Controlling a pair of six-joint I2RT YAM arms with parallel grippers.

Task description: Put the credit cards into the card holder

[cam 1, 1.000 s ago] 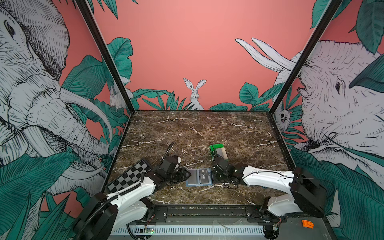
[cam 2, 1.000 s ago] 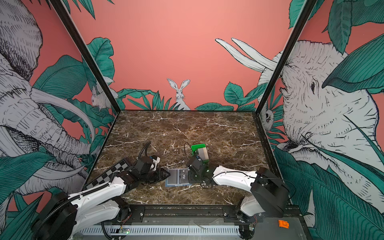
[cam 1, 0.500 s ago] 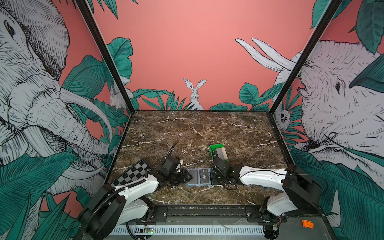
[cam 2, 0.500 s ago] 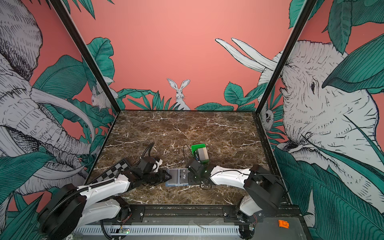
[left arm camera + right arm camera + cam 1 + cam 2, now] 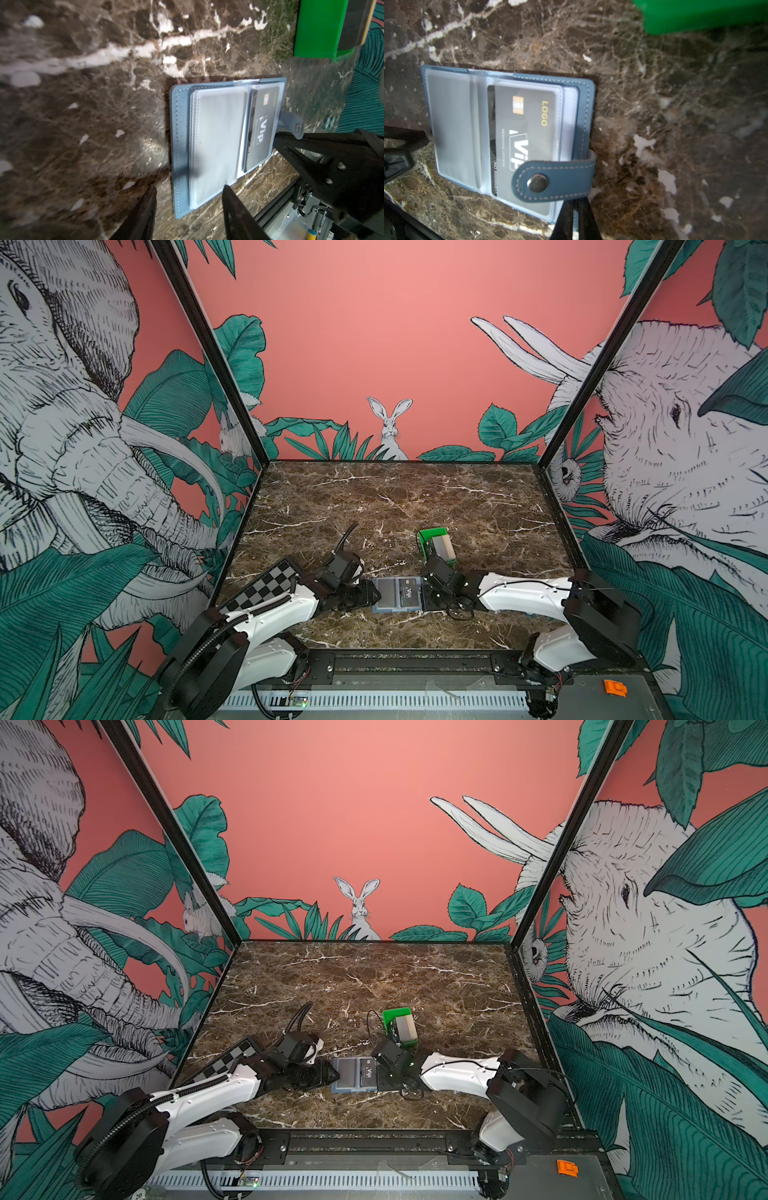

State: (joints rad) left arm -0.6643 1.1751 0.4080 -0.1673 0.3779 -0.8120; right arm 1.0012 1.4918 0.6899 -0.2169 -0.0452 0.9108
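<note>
Near worktop's (image 5: 395,497) front edge — card holder (image 5: 397,594) open, VIP card (image 5: 527,133) in clear pocket; left gripper (image 5: 189,199) half-spread, empty; right gripper (image 5: 575,218) pinched shut by snap tab (image 5: 550,180). Next, likely — card holder folded shut.

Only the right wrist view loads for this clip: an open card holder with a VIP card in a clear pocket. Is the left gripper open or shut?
Observer: Open. The left wrist view shows the left gripper with its fingers apart at the card holder's edge.
Operator: What is the green blur at my frame's edge?
Observer: A green tray, clear in both top views, with more credit cards stacked in it.
Operator: Where does the holder lie?
Observer: Near the table's front edge, between the left gripper and the right gripper.
</note>
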